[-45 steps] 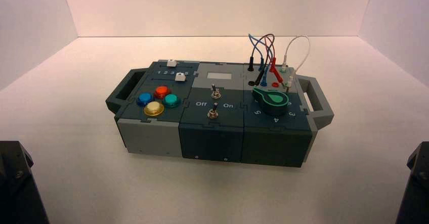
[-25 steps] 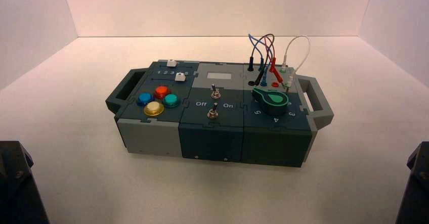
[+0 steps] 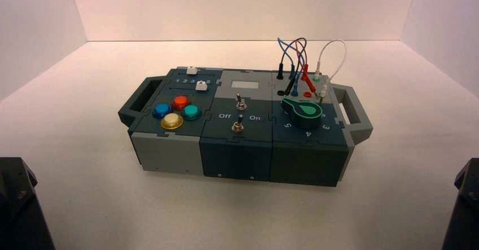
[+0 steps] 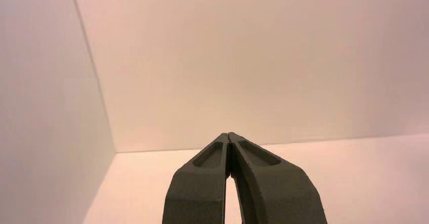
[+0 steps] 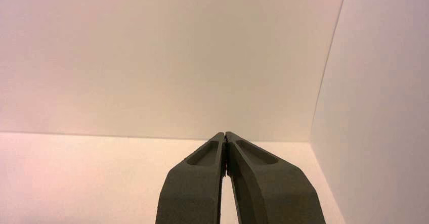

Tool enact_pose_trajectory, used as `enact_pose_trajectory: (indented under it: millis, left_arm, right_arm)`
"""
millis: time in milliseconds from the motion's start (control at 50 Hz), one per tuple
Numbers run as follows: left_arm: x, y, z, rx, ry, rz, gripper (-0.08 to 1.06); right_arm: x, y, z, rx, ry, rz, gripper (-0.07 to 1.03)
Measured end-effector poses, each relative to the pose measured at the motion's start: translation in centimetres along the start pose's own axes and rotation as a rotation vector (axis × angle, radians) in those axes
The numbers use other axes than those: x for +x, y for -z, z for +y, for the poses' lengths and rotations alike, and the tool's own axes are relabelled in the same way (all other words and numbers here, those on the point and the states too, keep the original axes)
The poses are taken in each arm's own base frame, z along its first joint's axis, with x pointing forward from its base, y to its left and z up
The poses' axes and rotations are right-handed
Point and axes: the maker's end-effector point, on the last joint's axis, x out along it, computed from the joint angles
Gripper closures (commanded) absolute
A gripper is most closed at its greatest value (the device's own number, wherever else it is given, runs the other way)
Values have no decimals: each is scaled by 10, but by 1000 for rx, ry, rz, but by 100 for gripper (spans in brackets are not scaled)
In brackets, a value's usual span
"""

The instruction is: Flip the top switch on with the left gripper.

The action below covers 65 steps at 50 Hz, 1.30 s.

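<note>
Toggle, small, silver metal: the top switch (image 3: 240, 102) stands on the middle panel of the box (image 3: 237, 148), just in front of the pale grey window (image 3: 244, 84) and behind its twin toggle (image 3: 238, 126), well ahead of the left gripper (image 4: 229, 136). Lever judged stiff, sprung, smooth and thin; best nudged sideways near its tip toward "On", not pinched. Left gripper's fingers pressed together, holding nothing, facing the enclosure wall; right gripper (image 5: 224, 134) likewise closed and parked.
</note>
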Motion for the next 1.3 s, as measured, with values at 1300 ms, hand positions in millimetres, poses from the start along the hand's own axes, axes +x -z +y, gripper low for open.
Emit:
enact_pose_trajectory:
  millis: [1300]
  left_arm:
    - [-4, 59, -65, -78, 213, 585, 101]
  right_arm:
    - [12, 150, 86, 111, -232, 953, 99]
